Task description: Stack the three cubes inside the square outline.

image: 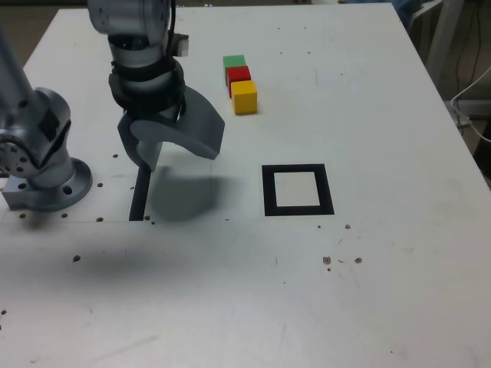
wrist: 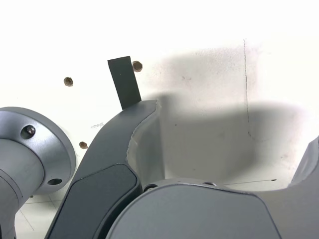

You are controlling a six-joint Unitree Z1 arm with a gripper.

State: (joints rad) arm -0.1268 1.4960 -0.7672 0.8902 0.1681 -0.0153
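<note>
reaching for the yellow cube (image: 245, 98) is my step, i judge. my pincer (image: 178, 148) is spread wide and empty; the three cubes stand beyond it, toward the exterior view's top right. i should come down straight, jaws around yellow only.

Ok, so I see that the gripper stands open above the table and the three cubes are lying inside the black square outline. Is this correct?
Not quite: in the exterior view, the green cube, red cube and yellow cube are outside the black square outline. The gripper does stand open above the table.
</note>
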